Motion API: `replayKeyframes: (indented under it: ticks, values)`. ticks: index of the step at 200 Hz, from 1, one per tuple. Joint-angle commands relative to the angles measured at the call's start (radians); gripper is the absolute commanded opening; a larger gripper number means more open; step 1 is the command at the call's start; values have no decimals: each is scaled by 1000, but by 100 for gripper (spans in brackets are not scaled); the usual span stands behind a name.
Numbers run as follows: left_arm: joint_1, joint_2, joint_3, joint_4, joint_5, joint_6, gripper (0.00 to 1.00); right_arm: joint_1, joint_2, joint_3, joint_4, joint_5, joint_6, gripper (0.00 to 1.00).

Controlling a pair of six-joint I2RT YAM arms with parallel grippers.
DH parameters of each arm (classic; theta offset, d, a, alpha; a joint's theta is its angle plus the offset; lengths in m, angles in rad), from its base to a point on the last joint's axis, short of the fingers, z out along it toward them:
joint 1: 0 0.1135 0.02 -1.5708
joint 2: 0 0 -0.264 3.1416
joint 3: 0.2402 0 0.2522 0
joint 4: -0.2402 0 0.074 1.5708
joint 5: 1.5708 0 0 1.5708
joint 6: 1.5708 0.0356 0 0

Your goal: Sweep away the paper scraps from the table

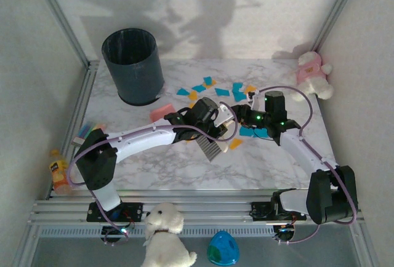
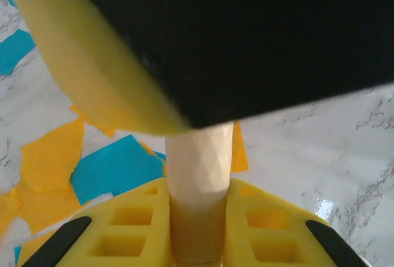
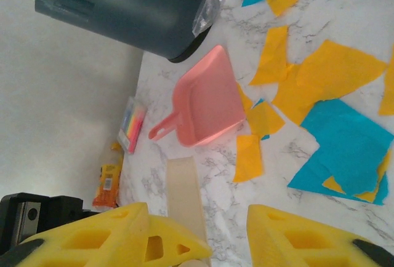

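Left end effector (image 2: 197, 230) clamped on a cream handle (image 2: 200, 162). From above, a grey ribbed brush head (image 1: 212, 150) sits just below it at mid-counter. Right end effector (image 3: 225, 233) has its yellow fingers apart, with bare marble showing in the gap.

Surface: white marble-pattern counter (image 1: 154, 168) with grey veining, aluminium rails (image 1: 184, 208) along the near edge, plain white walls on three sides, arm shadows on the back wall.

Counts:
- 1 dark round bin (image 1: 132, 64), far left
- 1 pink dustpan (image 3: 206, 101), just beside the bin
- 1 pack of sticky notes (image 3: 132, 122), left edge
- 1 orange bottle (image 1: 58, 171), left edge
- 2 plush toys: a pink-white one (image 1: 311, 73) in the far right corner and a white one (image 1: 163, 230) in front of the rails

Paper scraps (image 1: 221, 91): about eight blue and five orange from above. Overlaps and the arms make the exact count unsure.

The scraps lie flat with no shared pointing. The scatter is a band in the far-centre of the counter, its long axis left-right, running from near the dustpan to the right arm. A few lie just beside the end effectors. The counter's long axis also runs left-right.
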Motion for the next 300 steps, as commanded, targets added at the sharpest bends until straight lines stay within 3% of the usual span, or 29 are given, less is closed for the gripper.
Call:
replayKeyframes:
  ticks: [1, 70, 90, 110, 134, 168, 208, 300]
  values:
    - [4, -23, 15, 30, -31, -12, 13, 21, 14, 37, 17, -30, -9, 45]
    - [4, -5, 34, 28, -48, -20, 13, 44, 30, 52, -6, -31, -30, 40]
    - [4, -4, 35, 32, -52, -26, 13, 49, 34, 55, -8, -32, -30, 36]
    - [4, -3, 35, 32, -57, -27, 15, 51, 29, 58, -12, -12, -28, 25]
    - [3, -6, 31, 26, -53, -24, 24, 50, 8, 57, -18, 38, -21, 15]
    - [2, -45, -20, 49, -67, -20, 50, 50, -35, 55, -37, 143, -16, 7]
    - [8, -148, -113, 90, -158, -11, 71, 34, -76, 53, -59, 234, -17, 1]
    - [200, -270, -154, -73, -247, 15, 73, -52, -131, 53, -116, 265, -32, 0]
